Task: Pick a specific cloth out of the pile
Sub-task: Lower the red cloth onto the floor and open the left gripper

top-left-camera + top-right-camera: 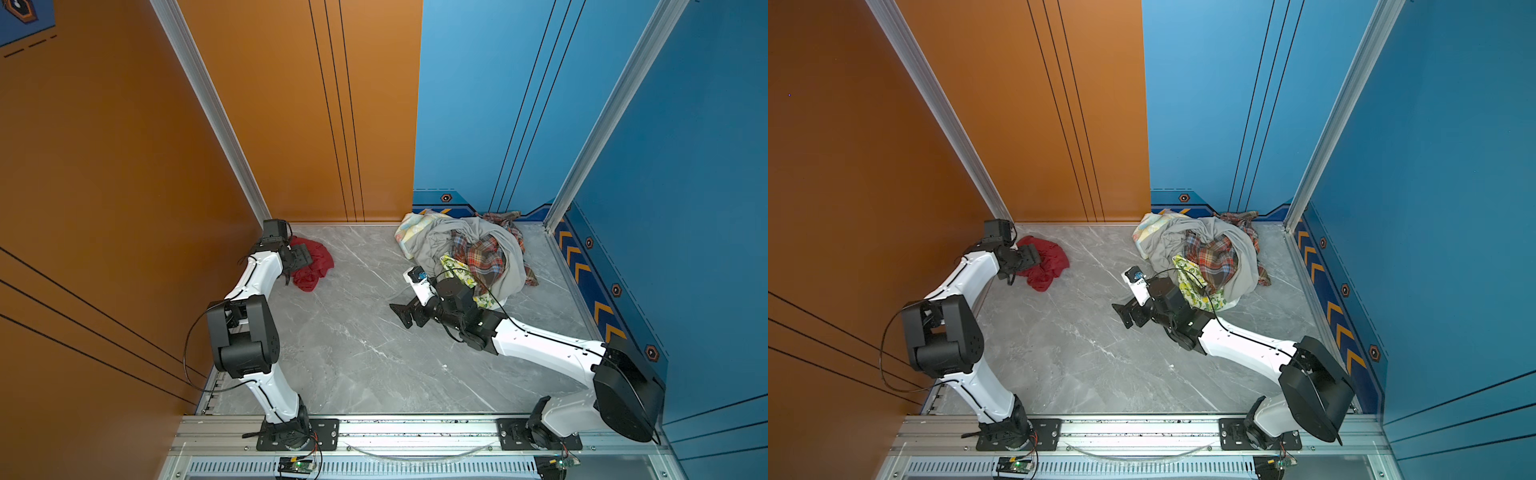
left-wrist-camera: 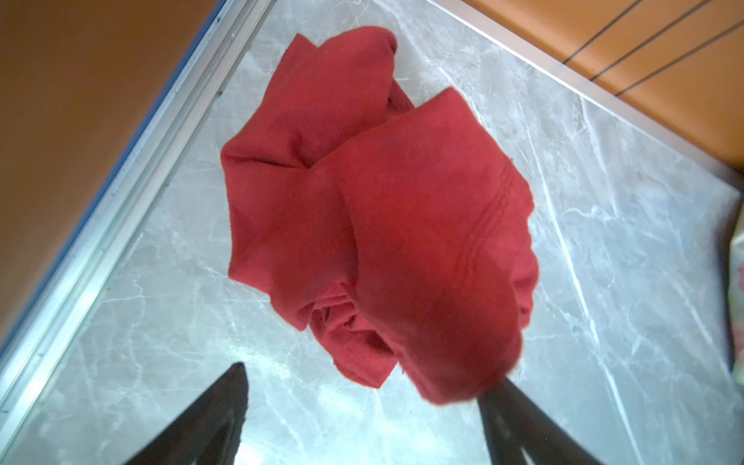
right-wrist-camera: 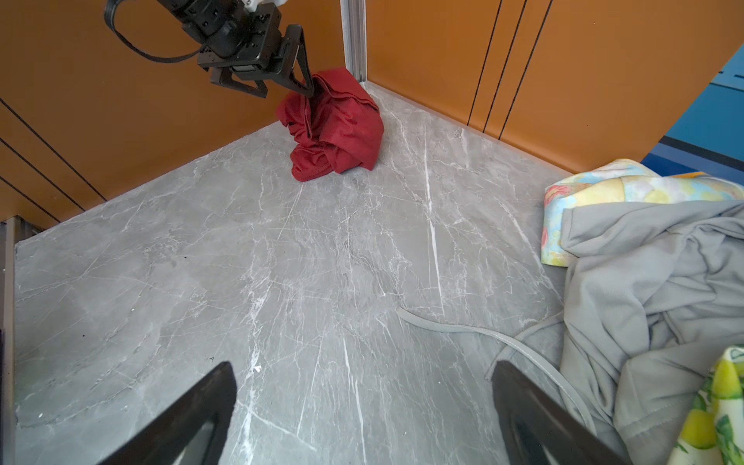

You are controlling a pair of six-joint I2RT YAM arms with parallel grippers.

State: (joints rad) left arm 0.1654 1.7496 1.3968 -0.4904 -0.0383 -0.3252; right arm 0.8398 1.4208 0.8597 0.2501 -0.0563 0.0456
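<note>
Table (image 1: 353, 332): grey marble-look surface, walled on three sides.
Pile (image 1: 465, 253): heap of mixed fabrics at the far right corner, with a grey garment on top and plaid and lemon-print pieces showing through.
Cloth (image 1: 320, 259): plain deep red, lying crumpled on the table at the far left corner, well apart from the pile.
Cloth, handling: judged light, thin and limp. It will sag and trail when lifted, and it is not fragile.
Cloth, hold point: the raised fold nearest the left gripper, pinched through several layers.
Left gripper (image 3: 288, 93): jaws spread wide and clamping nothing. One finger touches the cloth's upper fold.
Right gripper (image 1: 399, 316): jaws spread and empty, over bare table just beside the pile.
</note>
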